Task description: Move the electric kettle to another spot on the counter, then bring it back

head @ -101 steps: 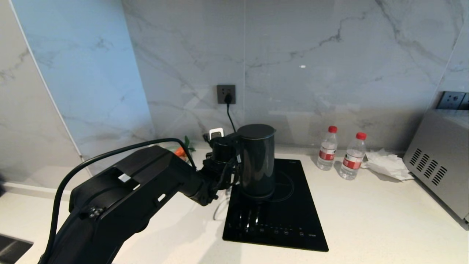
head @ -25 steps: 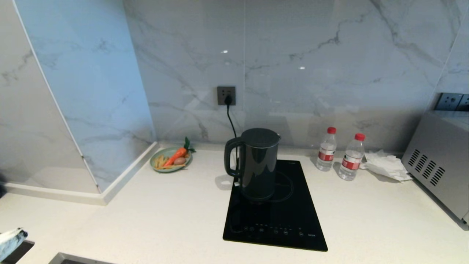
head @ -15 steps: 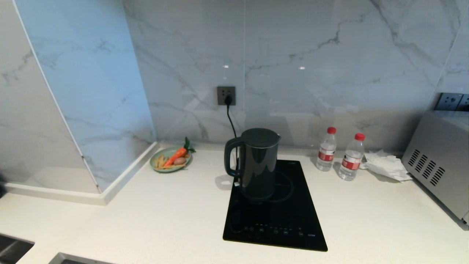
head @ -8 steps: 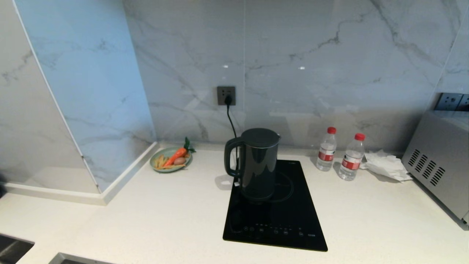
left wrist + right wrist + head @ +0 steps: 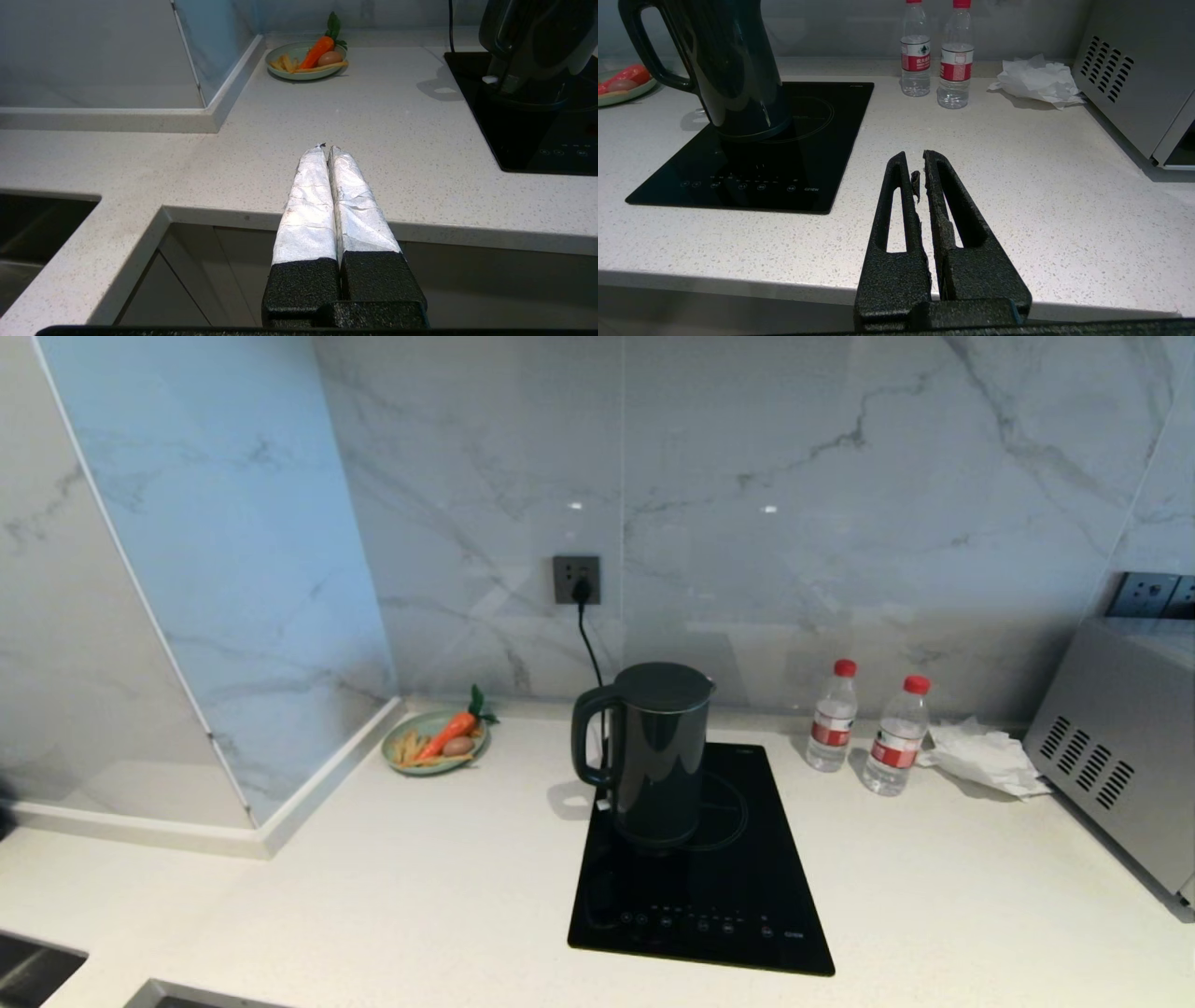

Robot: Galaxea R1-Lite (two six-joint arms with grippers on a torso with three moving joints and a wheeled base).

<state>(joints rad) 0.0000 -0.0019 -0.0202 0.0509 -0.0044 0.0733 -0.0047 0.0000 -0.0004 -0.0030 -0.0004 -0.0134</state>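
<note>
Electric kettle [image 5: 658, 751] upright on black cooktop [image 5: 709, 887] set in white speckled surface [image 5: 420, 877]; marble backsplash [image 5: 747, 523]. Left hand [image 5: 326, 148], right hand [image 5: 915, 161] clenched, empty, at surface's front edge.

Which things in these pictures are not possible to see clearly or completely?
- Base disc under the tall glossy black electric kettle: hidden by the kettle body, head view.
- Silver vented appliance: cut off by the right edge, head view.
- Touch symbols on the black glass cooktop: too small, every view.
- Red labels on the clear water bottles: print too small.
</note>
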